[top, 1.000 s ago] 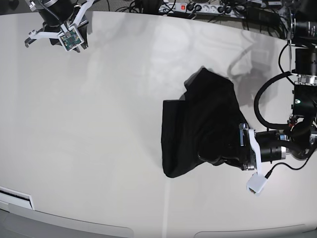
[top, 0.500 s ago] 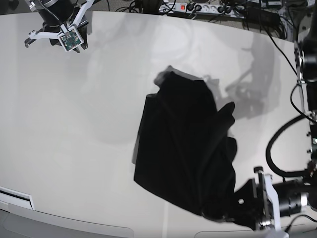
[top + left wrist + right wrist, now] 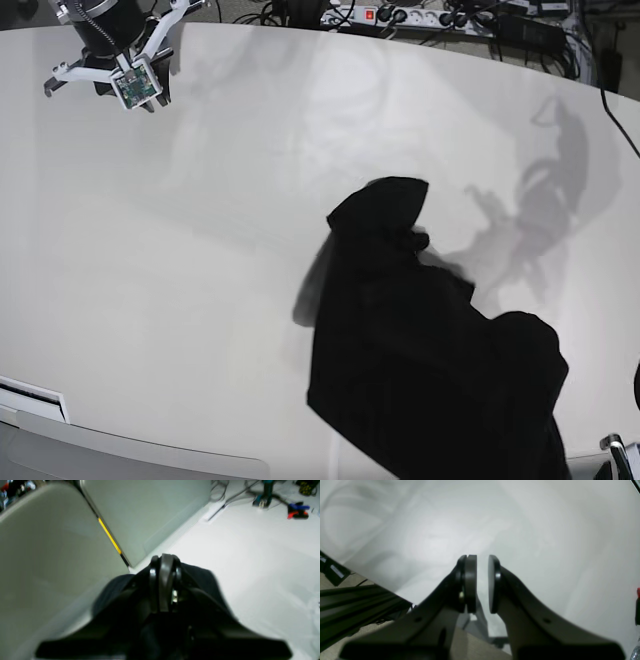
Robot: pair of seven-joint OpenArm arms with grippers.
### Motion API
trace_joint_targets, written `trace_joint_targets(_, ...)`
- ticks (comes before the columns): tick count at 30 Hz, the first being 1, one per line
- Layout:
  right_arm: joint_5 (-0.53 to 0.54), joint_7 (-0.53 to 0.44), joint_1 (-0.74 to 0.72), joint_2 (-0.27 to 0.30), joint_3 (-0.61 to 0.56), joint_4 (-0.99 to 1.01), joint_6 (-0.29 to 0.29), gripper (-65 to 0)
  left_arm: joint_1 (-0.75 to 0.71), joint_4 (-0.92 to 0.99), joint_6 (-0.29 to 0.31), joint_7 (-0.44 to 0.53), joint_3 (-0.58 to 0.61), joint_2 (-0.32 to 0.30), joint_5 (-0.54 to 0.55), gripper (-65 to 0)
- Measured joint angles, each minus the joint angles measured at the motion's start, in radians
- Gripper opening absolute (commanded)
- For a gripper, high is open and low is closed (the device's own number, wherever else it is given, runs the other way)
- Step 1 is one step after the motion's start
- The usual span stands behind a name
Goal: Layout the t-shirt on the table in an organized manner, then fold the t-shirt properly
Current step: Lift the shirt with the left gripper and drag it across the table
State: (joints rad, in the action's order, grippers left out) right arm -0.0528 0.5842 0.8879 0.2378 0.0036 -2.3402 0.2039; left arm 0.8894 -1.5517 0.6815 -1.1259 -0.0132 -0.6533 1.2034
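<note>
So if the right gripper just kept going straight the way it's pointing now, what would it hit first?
Probably the bare table. The right gripper is open and empty, and only glossy tabletop shows beyond its tips; depth is hard to judge.

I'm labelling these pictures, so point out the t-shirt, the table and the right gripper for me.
t-shirt [image 3: 420, 360], base view, middle of the black fabric.
table [image 3: 160, 260], base view, bare top left of the shirt.
right gripper [image 3: 482, 583], right wrist view, gap between the two open pads.
</note>
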Motion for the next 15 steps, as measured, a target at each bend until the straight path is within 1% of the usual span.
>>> trace_joint_targets(4, 0.0, 0.0, -0.017, 0.0, 0.0, 0.0, -0.002, -54.3, -0.116, 0.002, 0.0, -0.003, 0.048, 0.003, -0.005, -65.0)
trace_joint_targets(8, 0.0, -0.001, -0.016, 0.0, 0.0, 0.0, -0.002, -54.3, -0.209, 0.003, 0.0, -0.007, 0.148, 0.005, -0.008, -65.0)
trace_joint_targets(12, 0.0, 0.0, -0.016, 0.0, 0.0, 0.0, -0.002, -54.3, -0.227, 0.003, 0.0, 0.0, 0.252, 0.005, -0.006, -65.0)
trace_joint_targets(15, 0.0, -0.001, -0.016, 0.0, 0.0, 0.0, -0.002, -54.3, -0.227, 0.003, 0.011, -0.003, 0.287, 0.008, 0.042, -65.0)
